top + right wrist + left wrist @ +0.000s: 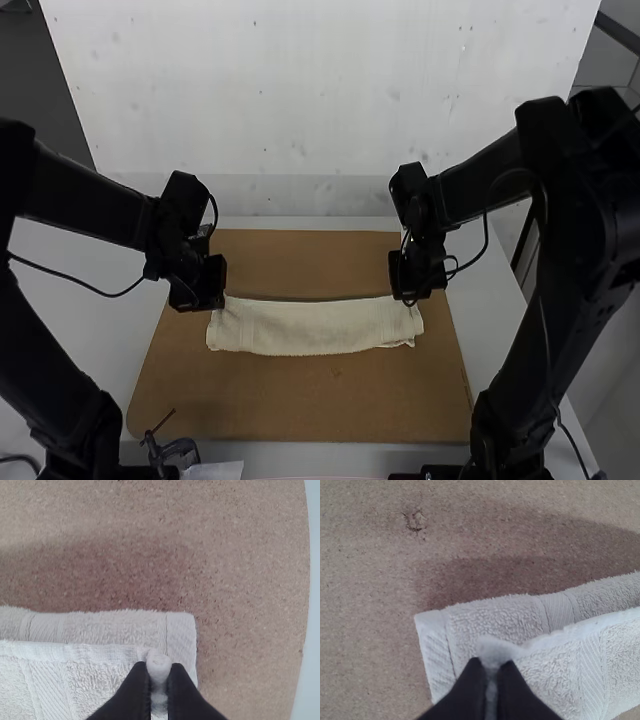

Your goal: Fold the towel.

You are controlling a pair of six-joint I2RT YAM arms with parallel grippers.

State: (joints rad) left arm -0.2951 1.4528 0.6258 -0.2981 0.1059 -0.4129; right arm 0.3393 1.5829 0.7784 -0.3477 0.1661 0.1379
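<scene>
"Towel (315, 328) where, and what have your grippers got?"

"Long folded strip across the brown board (300, 400). Your left gripper (493, 667) is closed down on one corner of the upper layer, nipping a small tuft; your right gripper (159, 669) is closed the same way on the other corner. Lower layer shows just past the held edge."

"So what could bite you?"

"Small pinches: tug too hard and a corner could slip out. Move one arm ahead of the other and you'd likely skew the fold. Layers lie close, so you might drag the lower one along. Right end's near edge already looks uneven; that could carry into your fold."
</scene>
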